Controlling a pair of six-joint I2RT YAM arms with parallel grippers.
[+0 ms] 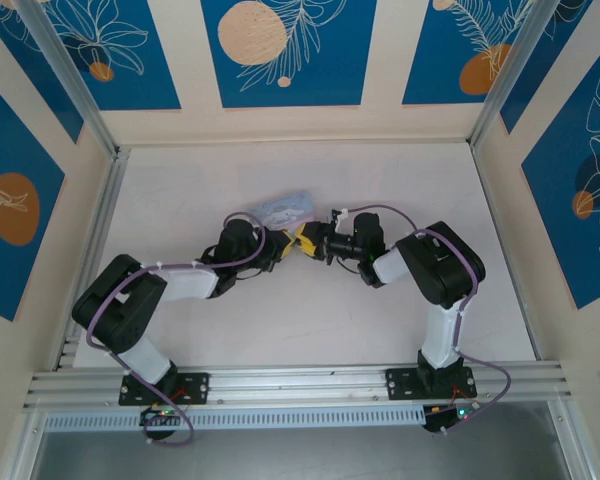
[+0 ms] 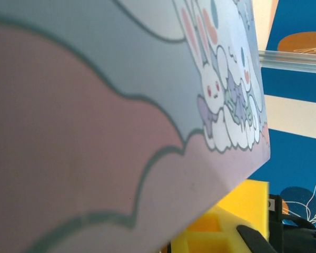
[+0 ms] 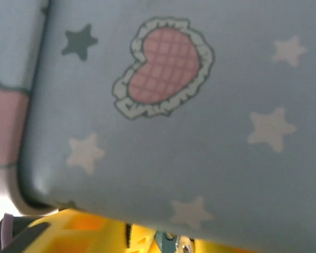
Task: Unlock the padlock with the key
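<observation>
The top external camera sits high behind the left arm base [image 1: 165, 388] and right arm base [image 1: 445, 385], looking steeply down on the whole white tabletop [image 1: 310, 330]. The left wrist camera sits very close to the light-blue tin [image 2: 95, 132], looking along its cartoon-rabbit face towards a blue wall panel [image 2: 300, 158]. The right wrist camera is equally close, facing the tin's heart-and-star side. All three views share the tin, and both wrist views catch a yellow part [image 2: 242, 211] at their bottom edge.

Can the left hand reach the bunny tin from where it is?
Probably yes. From above, the left hand sits right beside the tin with nothing between them, and the tin looms very close in its wrist view.
</observation>
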